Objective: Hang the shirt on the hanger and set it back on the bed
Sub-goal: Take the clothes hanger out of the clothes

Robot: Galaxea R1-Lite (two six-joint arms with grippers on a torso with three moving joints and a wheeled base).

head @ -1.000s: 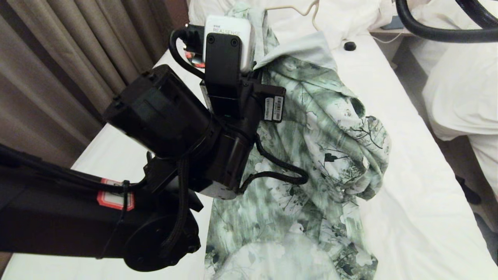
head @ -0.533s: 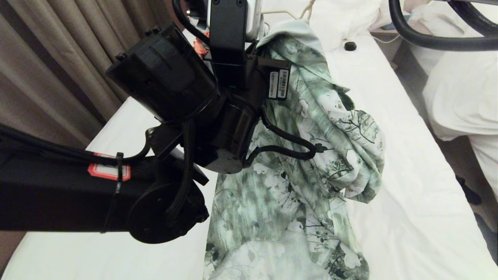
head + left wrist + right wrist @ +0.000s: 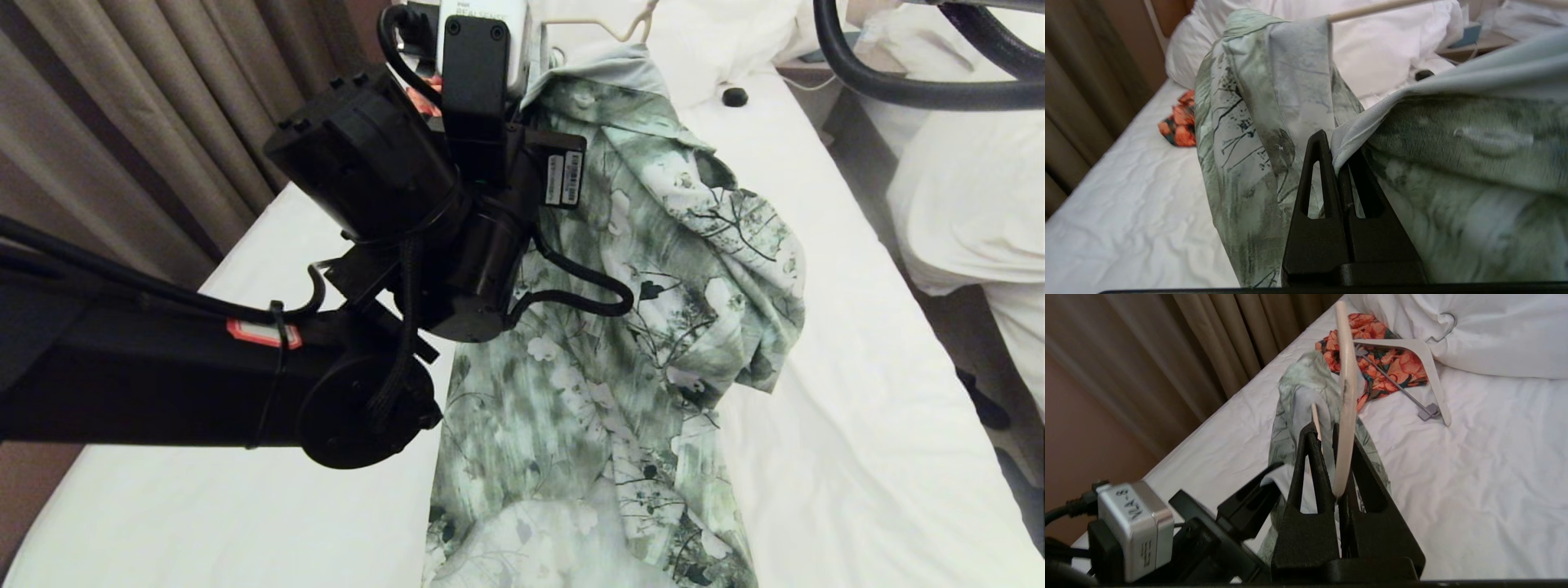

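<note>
Above the bed (image 3: 857, 408), left gripper (image 3: 1338, 163) pinches the crumpled green-floral shirt (image 3: 653, 327).

The white camera housing (image 3: 483, 33) on the left wrist shows "REALSENSE" along its top edge in the head view. In the right wrist view, the silver camera block (image 3: 1135, 528) carries the handwritten mark "VLA-8". The barcode sticker (image 3: 563, 177) has unreadable print

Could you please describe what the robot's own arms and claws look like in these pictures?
The left arm is matt black with a red-and-white sticker, braided black cables and a silver-white camera box. Both the left claw and the right claw have black, tapered fingers with triangular cut-outs.
</note>
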